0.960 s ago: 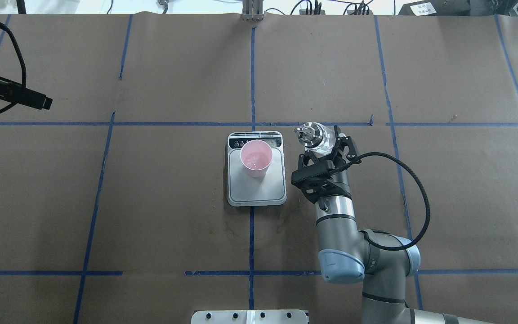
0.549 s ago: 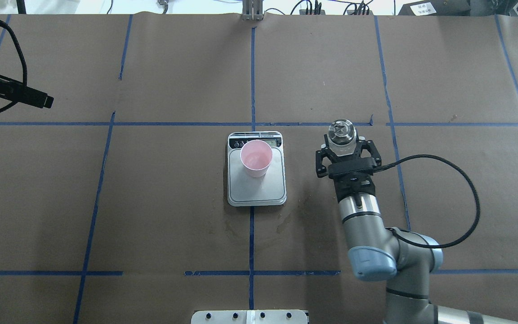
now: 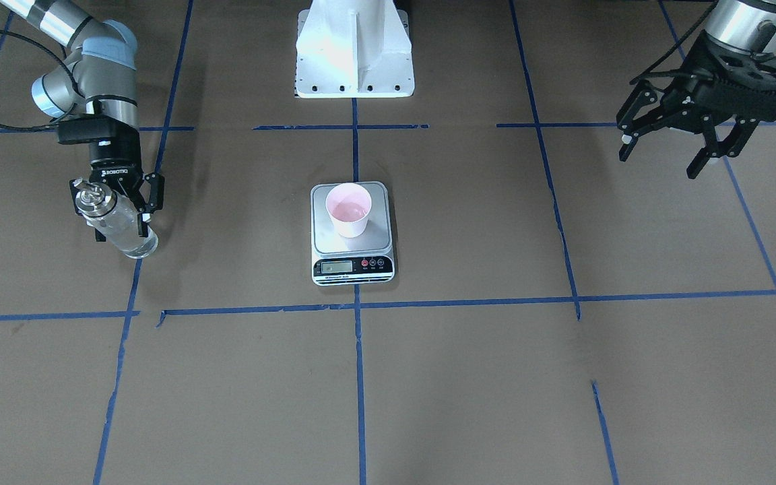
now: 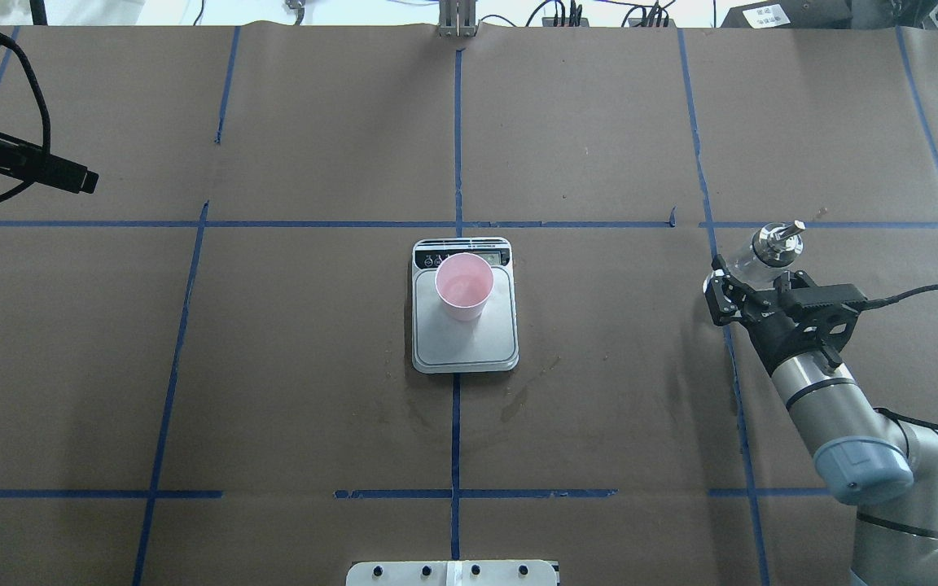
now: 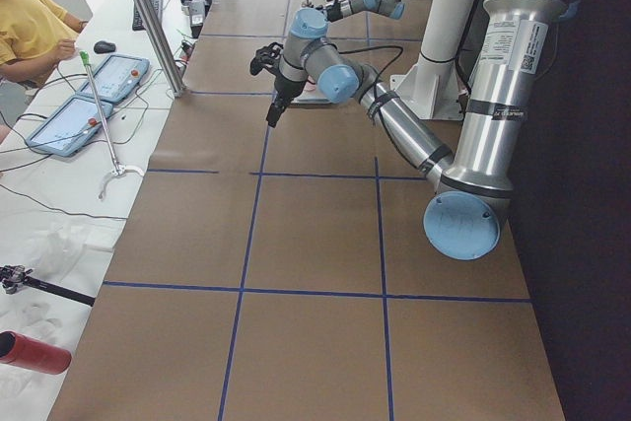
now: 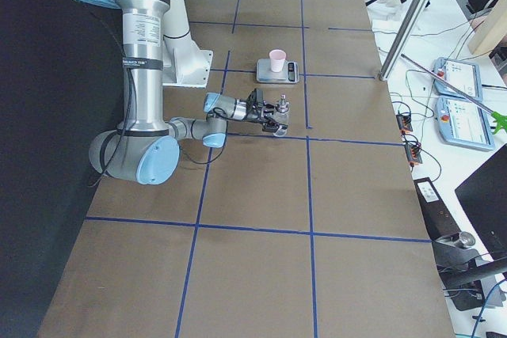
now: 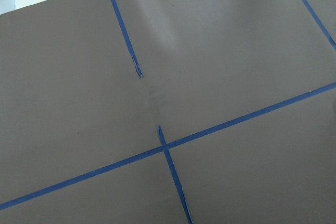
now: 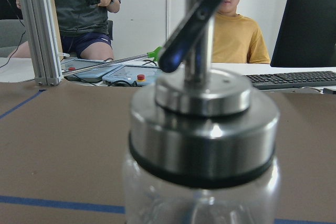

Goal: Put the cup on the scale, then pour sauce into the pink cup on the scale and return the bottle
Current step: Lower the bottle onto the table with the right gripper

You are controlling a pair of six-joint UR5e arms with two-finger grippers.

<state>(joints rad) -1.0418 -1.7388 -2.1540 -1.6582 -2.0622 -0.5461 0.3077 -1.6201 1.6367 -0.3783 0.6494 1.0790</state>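
The pink cup stands upright on the far half of the scale, at mid-table; both also show in the front view, cup and scale. My right gripper is shut on the clear glass bottle, upright, well to the right of the scale near a blue tape line. In the front view the bottle sits low in the gripper; I cannot tell if it touches the paper. Its silver cap fills the right wrist view. My left gripper is open and empty, raised at the far left.
Brown paper with blue tape lines covers the table. Damp stains mark the paper in front of the scale. The robot's white base stands at the near edge. Operators and tablets are beyond the far edge.
My right arm has carried the bottle rightward from beside the scale to the right tape line, and the bottle has gone from tilted to upright. Cup, scale and left arm stay put.
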